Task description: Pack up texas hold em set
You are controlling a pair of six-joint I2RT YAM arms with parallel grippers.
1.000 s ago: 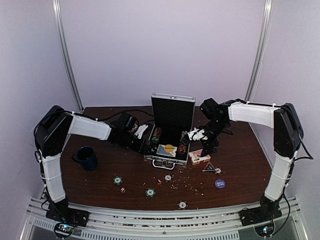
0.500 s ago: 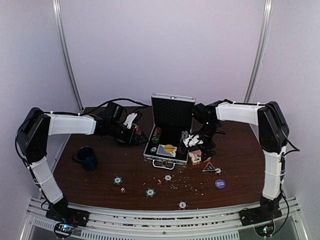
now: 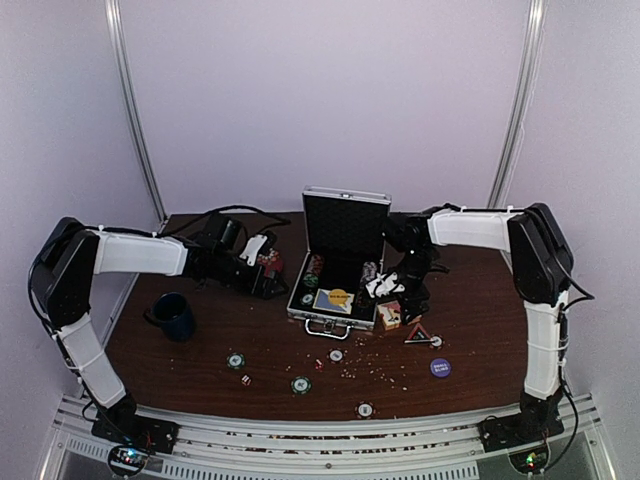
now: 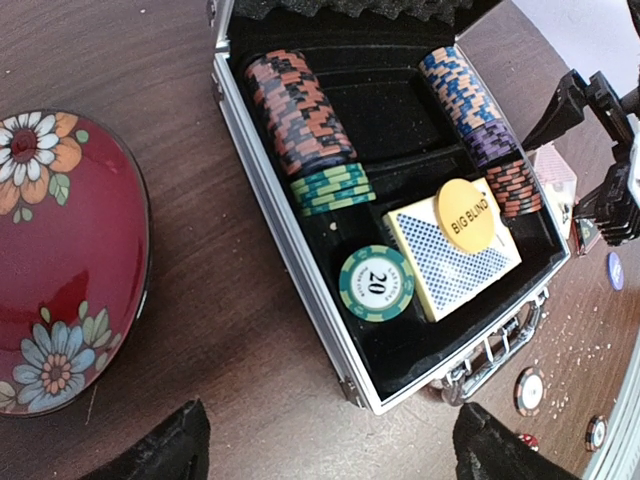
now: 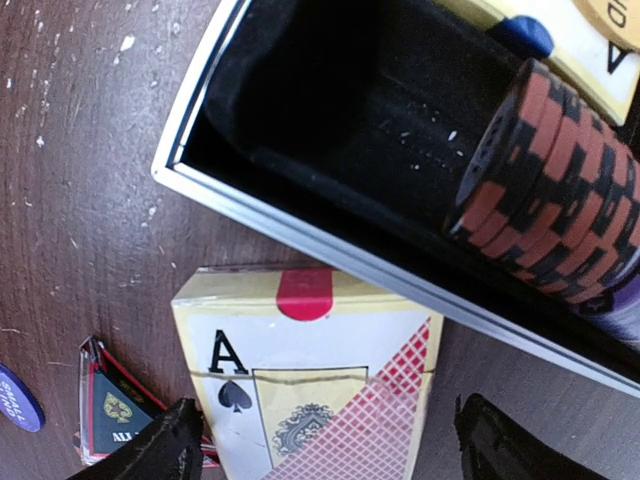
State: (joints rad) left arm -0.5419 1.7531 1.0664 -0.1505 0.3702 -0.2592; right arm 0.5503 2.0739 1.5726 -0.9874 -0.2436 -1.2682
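Where the dark brown wood-grain table (image 3: 180,370) lies bare, it is flecked with pale crumbs and scuffs. A ribbed metal rail (image 3: 330,425) runs along its near edge, and pale lilac walls (image 3: 320,90) with slanting metal poles (image 3: 135,110) close it in. At mid-table the silver case (image 4: 290,240) stands open, lid upright, black lining showing. Inside lie stacked chips (image 4: 295,110), a green chip (image 4: 377,283) marked "20", and a blue-backed deck (image 4: 440,270) under a yellow disc (image 4: 467,214) reading "BIG BLIND". Just outside the case's right wall lies the card box (image 5: 310,370), printed "A" with a spade. Nearby, the blue disc (image 3: 441,367) reads "SMALL". Loose chips (image 3: 301,384) dot the front. A red floral plate (image 4: 60,250) sits left of the case, a dark mug (image 3: 175,316) farther left. The left gripper (image 4: 330,465) is spread wide and empty; the right gripper (image 5: 320,460) gapes wide above the card box.
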